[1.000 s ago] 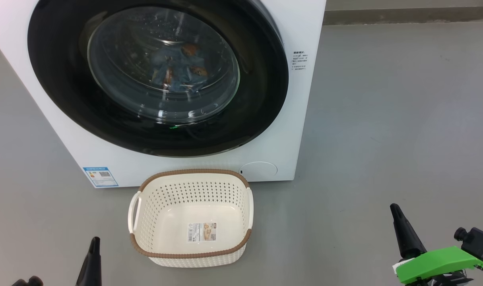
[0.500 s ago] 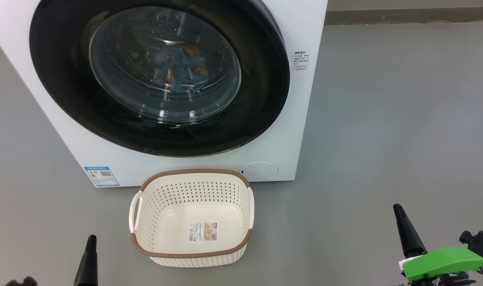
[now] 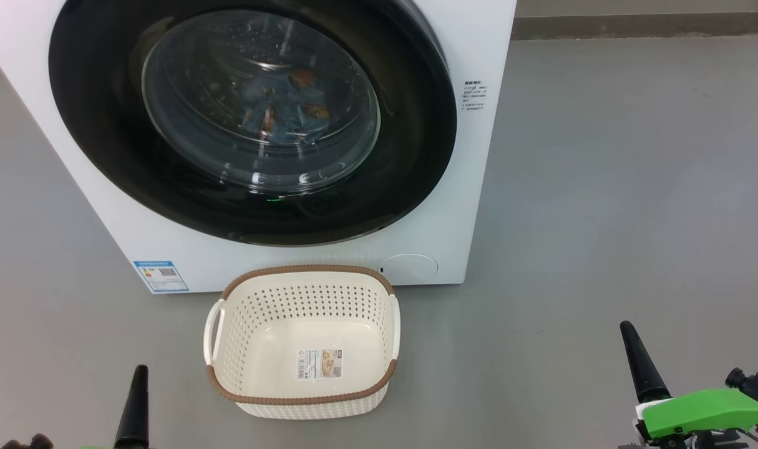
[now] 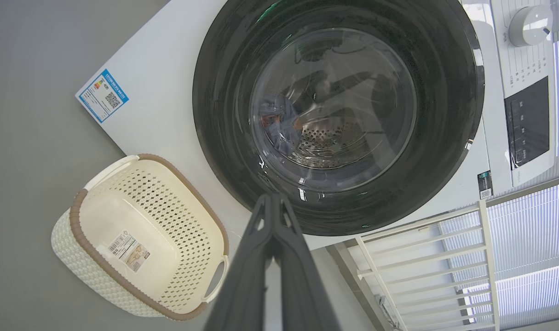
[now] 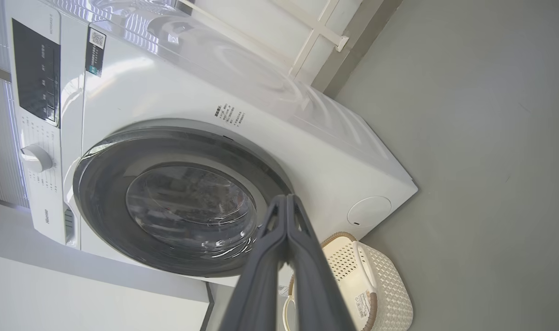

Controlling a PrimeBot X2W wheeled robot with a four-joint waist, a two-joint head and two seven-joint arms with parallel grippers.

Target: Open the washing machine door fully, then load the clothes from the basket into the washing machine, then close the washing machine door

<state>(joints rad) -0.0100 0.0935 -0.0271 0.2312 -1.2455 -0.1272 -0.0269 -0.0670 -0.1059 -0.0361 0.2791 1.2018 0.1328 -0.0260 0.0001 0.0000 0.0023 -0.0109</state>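
Head view: door (image 3: 254,206) shut, soft light clothes (image 3: 285,109) behind it in the washer (image 3: 472,187); stiff basket (image 3: 304,272) empty on the floor (image 3: 603,187). Left wrist view: left pincer (image 4: 272,202) clenched, empty. Right wrist view: right pincer (image 5: 286,202) likewise; the glossy door looks heavy and slippery, best gripped at its edge.

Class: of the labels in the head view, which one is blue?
The blue label at the washing machine's lower-left front corner. The paper label on the basket floor is white and tan; the print right of the door is black.
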